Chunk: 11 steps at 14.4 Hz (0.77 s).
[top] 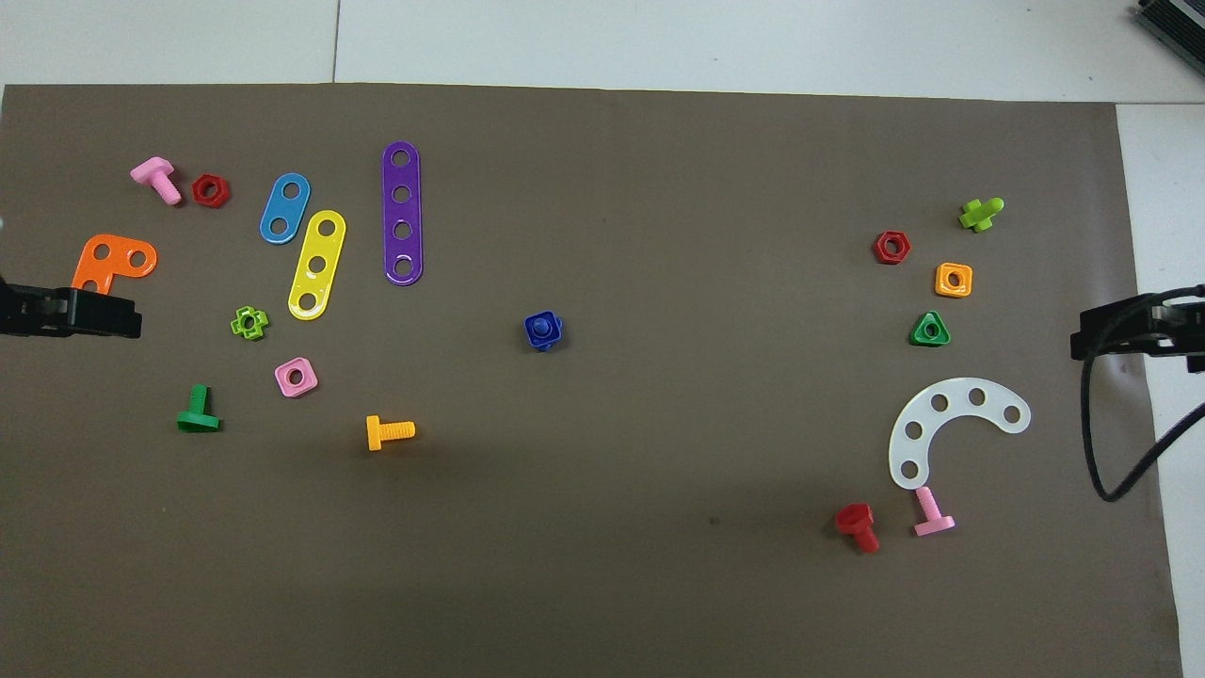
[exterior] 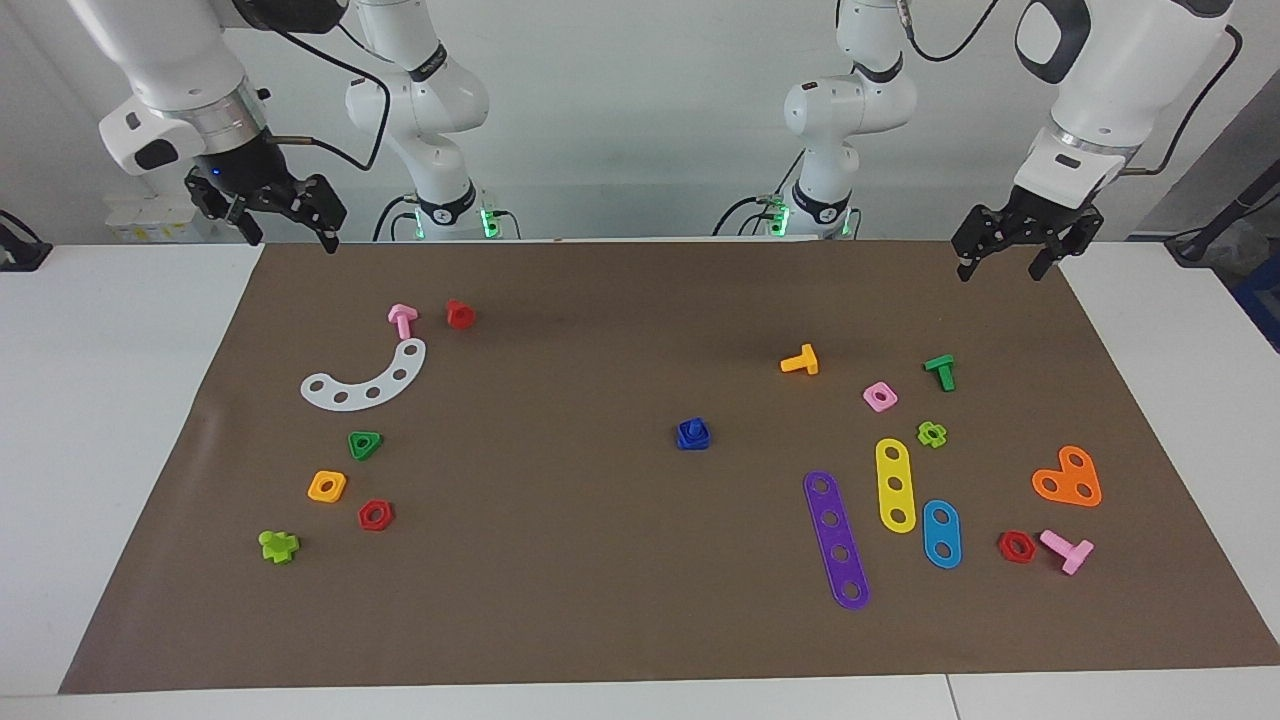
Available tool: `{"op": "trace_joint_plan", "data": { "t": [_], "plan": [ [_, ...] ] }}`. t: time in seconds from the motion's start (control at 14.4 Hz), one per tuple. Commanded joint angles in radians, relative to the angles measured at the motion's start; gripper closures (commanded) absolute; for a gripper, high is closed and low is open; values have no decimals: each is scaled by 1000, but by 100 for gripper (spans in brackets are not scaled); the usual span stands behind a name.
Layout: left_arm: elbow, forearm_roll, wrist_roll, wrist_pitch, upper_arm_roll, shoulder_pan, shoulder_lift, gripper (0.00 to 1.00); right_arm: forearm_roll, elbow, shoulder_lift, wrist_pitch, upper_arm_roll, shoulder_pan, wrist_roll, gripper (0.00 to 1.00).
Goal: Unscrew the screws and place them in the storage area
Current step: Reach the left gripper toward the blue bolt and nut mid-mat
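Blue screw (exterior: 692,434) mid-mat (exterior: 560,620), upright; stem up

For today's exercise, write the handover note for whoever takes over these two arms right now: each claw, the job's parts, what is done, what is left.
Left claw: open, empty, raised over the mat's edge at its own end. Waiting.
Right claw: open, empty, raised over the mat's edge at its own end.
Blue screw: mid-mat, still sitting in its blue nut, untouched.
Storage area: around the white curved strip, toward the right arm's end.
Done: nothing yet.
Left: grip the assembly, unscrew the blue screw, set it down by the white strip.
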Motion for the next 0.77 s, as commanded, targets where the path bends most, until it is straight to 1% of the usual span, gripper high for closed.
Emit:
{"op": "trace_joint_plan", "data": {
  "t": [0.0, 0.28, 0.42, 0.49, 0.56, 0.7],
  "plan": [
    [-16, 23, 1, 9, 3, -3, -15, 0, 19, 8, 4, -16, 3, -13, 12, 0],
    [-25, 23, 2, -1, 1, -8, -18, 0, 19, 8, 4, -16, 3, -13, 10, 0],
    [-31, 16, -5, 12, -2, -16, -23, 0, 19, 8, 4, -16, 3, -13, 10, 0],
    [-34, 14, -14, 12, -4, -31, -20, 0, 19, 8, 4, -16, 3, -13, 10, 0],
    [-33, 8, -34, 8, -4, -74, -12, 0, 19, 8, 4, -17, 3, -13, 10, 0],
    [-31, -16, -160, 23, -5, -135, 16, 0, 19, 8, 4, -17, 3, -13, 10, 0]
  ]
}}
